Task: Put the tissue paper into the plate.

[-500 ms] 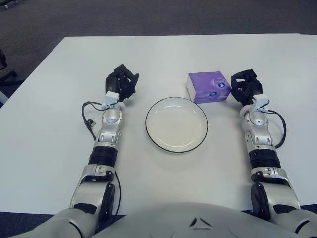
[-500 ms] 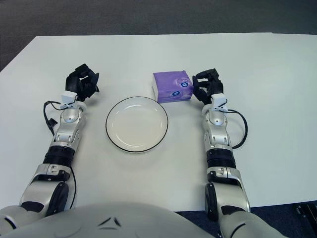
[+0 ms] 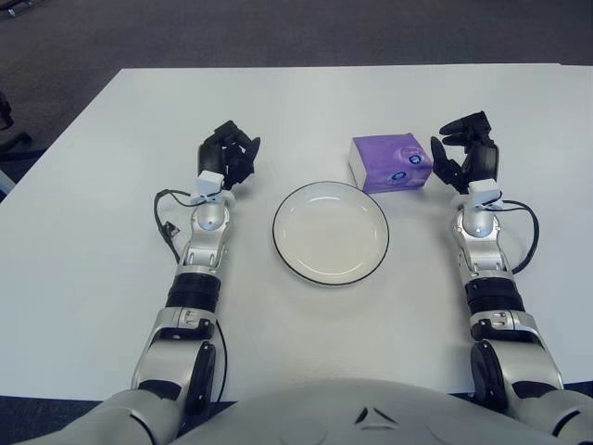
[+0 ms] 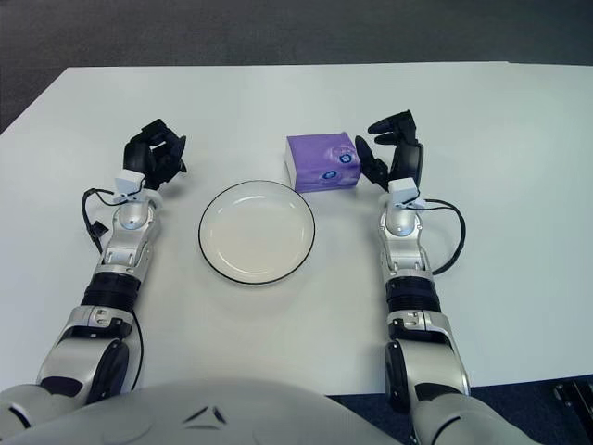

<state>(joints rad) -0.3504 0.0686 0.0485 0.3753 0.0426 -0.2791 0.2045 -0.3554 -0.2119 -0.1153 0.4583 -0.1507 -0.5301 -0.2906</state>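
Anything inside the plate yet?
Nothing: the plate shows only its bare white inside. The purple tissue pack sits on the table behind it, with the open right hand beside it. The left hand shows left of the plate.

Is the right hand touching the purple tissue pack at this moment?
Apart. In the left eye view a thin strip of white table shows between the open right hand and the purple tissue pack.

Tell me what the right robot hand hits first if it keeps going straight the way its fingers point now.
Probably nothing: the right robot hand points up the white table, just right of the purple tissue pack. That path looks free, though its inner finger might graze the pack's edge.
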